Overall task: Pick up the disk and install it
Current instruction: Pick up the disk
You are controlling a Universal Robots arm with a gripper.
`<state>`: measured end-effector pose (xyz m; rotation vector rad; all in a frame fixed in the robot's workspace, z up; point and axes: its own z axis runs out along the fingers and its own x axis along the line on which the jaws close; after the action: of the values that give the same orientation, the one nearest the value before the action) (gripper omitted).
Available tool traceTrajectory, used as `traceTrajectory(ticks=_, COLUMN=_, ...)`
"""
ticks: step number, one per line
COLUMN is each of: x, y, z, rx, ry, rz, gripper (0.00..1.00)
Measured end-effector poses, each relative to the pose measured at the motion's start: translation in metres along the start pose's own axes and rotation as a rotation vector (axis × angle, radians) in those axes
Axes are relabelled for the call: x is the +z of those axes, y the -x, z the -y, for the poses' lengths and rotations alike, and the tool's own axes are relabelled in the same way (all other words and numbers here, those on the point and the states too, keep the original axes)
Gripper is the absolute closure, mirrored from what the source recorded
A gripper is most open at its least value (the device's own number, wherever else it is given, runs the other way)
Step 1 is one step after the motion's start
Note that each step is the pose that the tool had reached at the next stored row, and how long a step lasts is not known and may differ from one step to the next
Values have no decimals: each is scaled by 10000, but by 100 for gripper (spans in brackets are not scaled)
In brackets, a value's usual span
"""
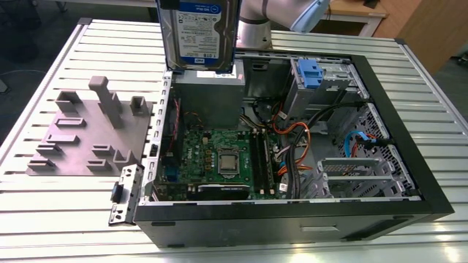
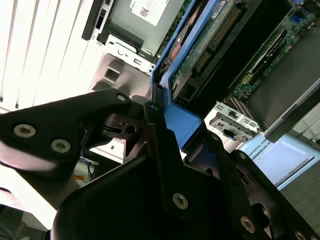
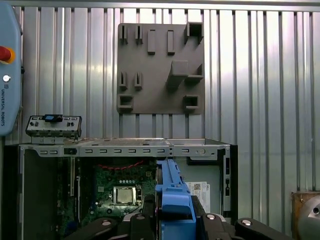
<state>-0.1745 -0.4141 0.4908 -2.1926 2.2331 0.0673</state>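
The disk point(image 1: 199, 33) hangs upright above the back of the open computer case point(image 1: 431, 181), its white label with a blue band facing the exterior view. Its blue carrier frame point(image 3: 172, 200) shows edge-on in the first wrist view. My gripper point(image 3: 175, 222) is shut on it, with a black finger on each side. In the second wrist view the gripper point(image 2: 177, 137) clamps the blue frame point(image 2: 186, 125), and the disk's circuit-board side point(image 2: 210, 40) faces sideways.
Inside the case lie a motherboard point(image 1: 219, 159), a grey metal box point(image 1: 208, 93) right under the disk, cables, and a drive bay holding a bare blue bracket point(image 1: 310, 74). A grey fixture plate point(image 1: 87, 137) sits on the slatted table at the exterior view's left. A pendant with a red button point(image 3: 7, 75) lies nearby.
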Motion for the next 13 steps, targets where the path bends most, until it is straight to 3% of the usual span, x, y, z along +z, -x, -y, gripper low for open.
traceTrajectory(ticks=5, x=0, y=-3, z=2, rx=0, ry=0, rz=0, gripper=63)
traceTrajectory(ticks=13, x=-4, y=-114, z=4, rx=0, ry=0, rz=0, gripper=63)
